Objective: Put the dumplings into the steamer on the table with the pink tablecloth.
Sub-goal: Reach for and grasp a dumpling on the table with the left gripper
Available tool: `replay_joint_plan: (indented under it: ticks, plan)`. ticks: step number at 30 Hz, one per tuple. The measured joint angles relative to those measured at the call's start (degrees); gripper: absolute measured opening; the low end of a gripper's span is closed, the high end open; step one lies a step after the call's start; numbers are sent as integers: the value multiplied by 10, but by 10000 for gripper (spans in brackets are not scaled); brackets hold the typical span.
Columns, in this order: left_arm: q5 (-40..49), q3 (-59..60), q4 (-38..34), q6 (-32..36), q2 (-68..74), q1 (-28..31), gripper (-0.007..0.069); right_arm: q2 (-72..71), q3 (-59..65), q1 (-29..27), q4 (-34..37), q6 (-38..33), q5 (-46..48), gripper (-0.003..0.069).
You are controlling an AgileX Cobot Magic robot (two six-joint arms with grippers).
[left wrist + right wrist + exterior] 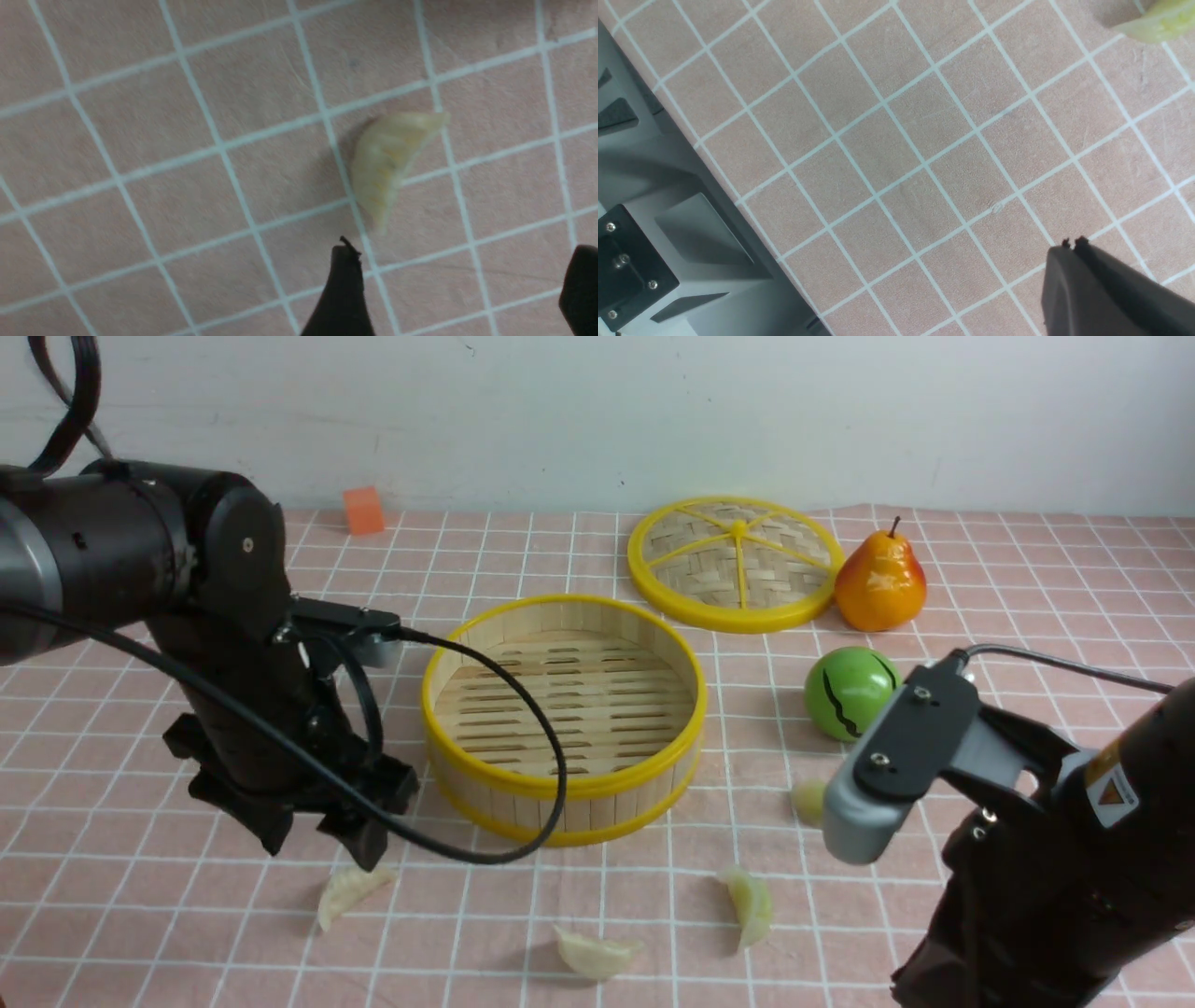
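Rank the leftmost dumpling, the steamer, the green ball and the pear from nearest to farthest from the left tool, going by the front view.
1. Leftmost dumpling, lying right by the left tool.
2. Steamer, to the tool's right, mid-table.
3. Green ball, right of the steamer.
4. Pear, far right, behind the ball.
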Motion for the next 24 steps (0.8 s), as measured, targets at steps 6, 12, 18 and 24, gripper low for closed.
replay_joint_plan:
  ticks: [6, 12, 18, 24]
  plan:
    - [-22, 0, -32, 161, 31, 17, 492, 0, 0, 0, 0, 0, 0, -1]
    - [-46, -1, -49, 199, 75, 17, 434, 0, 0, 0, 0, 0, -4, 1]
    - [-67, -1, -48, 171, 115, 17, 425, 0, 0, 0, 0, 0, -6, 6]
    - [-71, -3, -28, 93, 124, 17, 316, 0, 0, 0, 0, 0, -7, 12]
